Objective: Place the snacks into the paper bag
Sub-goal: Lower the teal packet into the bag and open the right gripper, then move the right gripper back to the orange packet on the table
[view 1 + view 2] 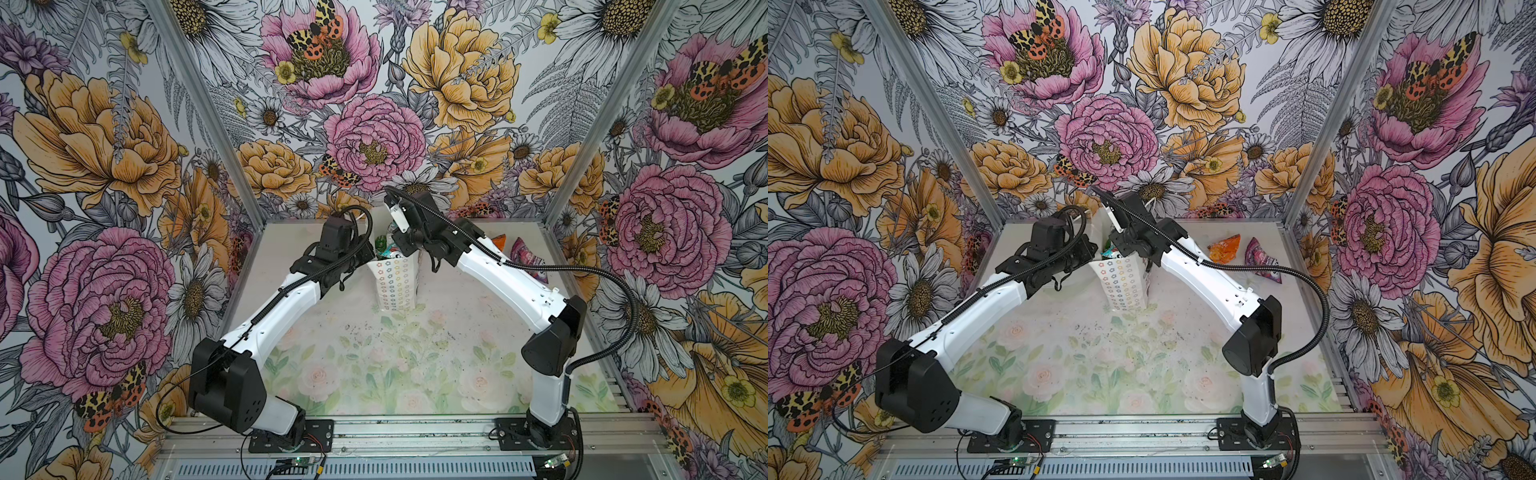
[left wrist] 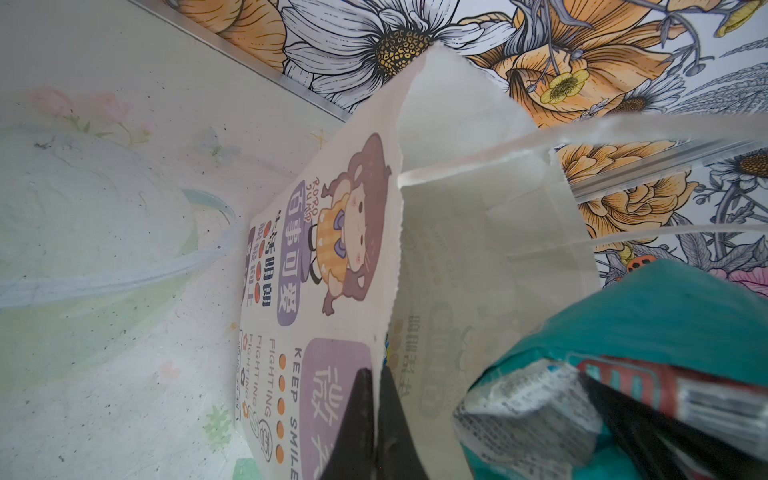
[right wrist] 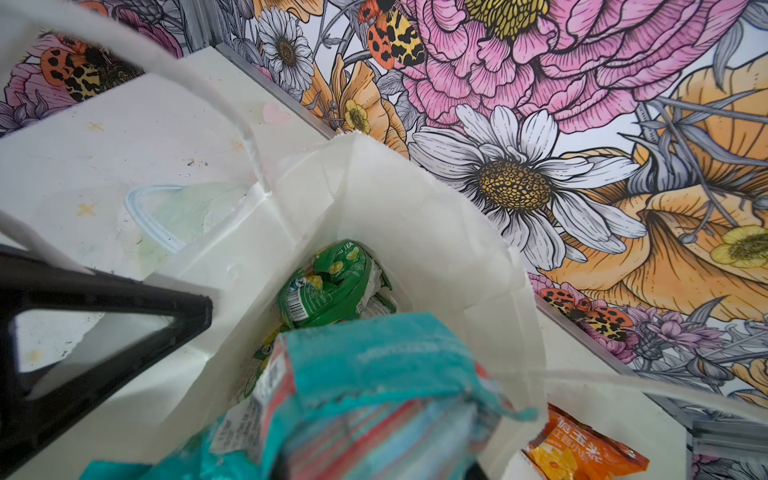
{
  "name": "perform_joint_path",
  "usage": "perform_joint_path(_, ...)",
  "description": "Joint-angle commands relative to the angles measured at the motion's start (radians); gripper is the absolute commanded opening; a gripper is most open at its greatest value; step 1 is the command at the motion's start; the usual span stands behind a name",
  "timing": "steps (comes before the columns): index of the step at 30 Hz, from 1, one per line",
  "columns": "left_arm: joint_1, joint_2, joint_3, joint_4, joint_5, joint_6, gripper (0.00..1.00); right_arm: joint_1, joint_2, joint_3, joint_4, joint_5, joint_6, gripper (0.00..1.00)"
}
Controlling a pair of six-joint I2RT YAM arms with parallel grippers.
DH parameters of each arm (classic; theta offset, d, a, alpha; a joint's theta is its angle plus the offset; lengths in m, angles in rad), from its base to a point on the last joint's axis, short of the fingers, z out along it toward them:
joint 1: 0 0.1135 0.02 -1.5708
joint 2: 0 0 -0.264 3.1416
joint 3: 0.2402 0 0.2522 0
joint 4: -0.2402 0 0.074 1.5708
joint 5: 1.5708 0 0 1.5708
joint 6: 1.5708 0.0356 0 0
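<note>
Teal-pink packet [image 3: 374, 395] closest to right wrist camera, sitting in mouth of paper bag [image 3: 415, 208]. Deeper inside, green packets [image 3: 328, 286] against plain white lining. Over bag mouth, right hand [image 1: 397, 245] at teal-pink packet; only one black finger [image 3: 137, 299] in view beside it, other one hidden, so pinching or spread: cannot tell. On left side of bag rim, left hand [image 2: 376, 374] pressed together, paper wall pinched between both fingers, cartoon-girl print on outer face there. Same paper bag [image 1: 395, 286] upright in both top views, flower-ring side toward front, standing toward back middle of counter [image 1: 415, 353]. White string handles [image 2: 623, 129] loose above opening. Outside bag, off to its right near back edge of counter: orange packet [image 1: 1225, 248] and dark purple packet [image 1: 1260, 259], just beside each other, lying on counter, well apart from left hand. Orange packet [image 3: 582, 453] near bag base in right wrist view. Counter surface pale, faint rose print, dark specks. Floral wallpaper [image 1: 374, 124] on back and side walls.
</note>
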Motion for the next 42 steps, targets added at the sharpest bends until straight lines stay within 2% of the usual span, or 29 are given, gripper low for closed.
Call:
perform_joint_path(1, 0.010, -0.044, -0.003, 0.055, -0.002, -0.011, 0.00, 0.007, 0.010, 0.052, 0.002, 0.007, 0.004, 0.41)
perform_joint_path(9, 0.008, -0.040, -0.001, 0.055, -0.002, -0.011, 0.00, 0.007, 0.013, 0.065, 0.002, 0.024, 0.009, 0.56)
perform_joint_path(16, 0.008, -0.037, 0.000, 0.054, -0.002, -0.011, 0.00, 0.005, -0.024, 0.061, 0.003, 0.017, 0.023, 0.62)
perform_joint_path(26, 0.012, -0.040, -0.007, 0.057, -0.002, -0.011, 0.00, -0.025, -0.112, 0.037, 0.005, -0.016, 0.078, 0.65)
perform_joint_path(32, 0.013, -0.040, -0.008, 0.060, -0.001, -0.011, 0.00, -0.083, -0.181, -0.005, 0.006, -0.025, 0.130, 0.65)
perform_joint_path(42, 0.016, -0.036, -0.008, 0.062, 0.008, -0.012, 0.00, -0.275, -0.286, -0.146, 0.017, -0.003, 0.302, 0.70)
